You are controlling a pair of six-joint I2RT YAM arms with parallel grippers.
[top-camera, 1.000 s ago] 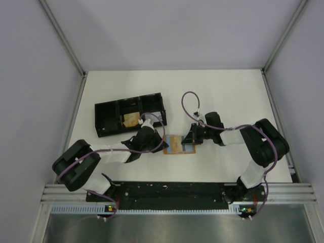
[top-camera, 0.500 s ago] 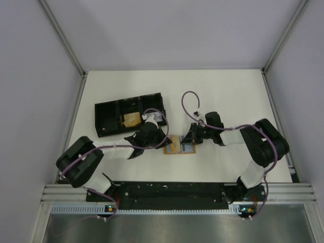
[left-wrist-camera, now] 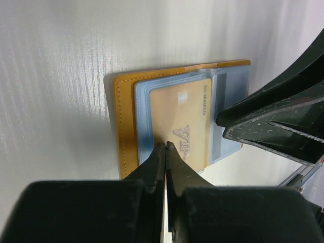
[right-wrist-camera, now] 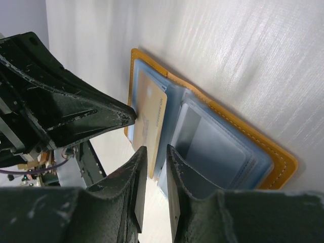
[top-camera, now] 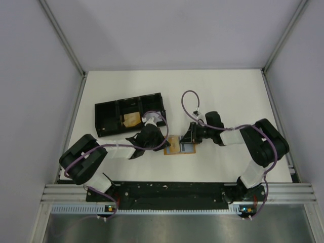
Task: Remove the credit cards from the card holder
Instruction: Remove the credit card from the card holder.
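At left hand (left-wrist-camera: 165, 146) tips: gold card (left-wrist-camera: 178, 114) on open card holder (left-wrist-camera: 124, 121).

The white worktop (top-camera: 228, 96) carries two things directly. A black three-compartment tray (top-camera: 107, 121) lies flat toward the left rear, set slightly askew to the worktop's edges. The orange-tan card holder (top-camera: 173, 146) lies opened flat near the middle of the worktop, close to the tray's near right corner
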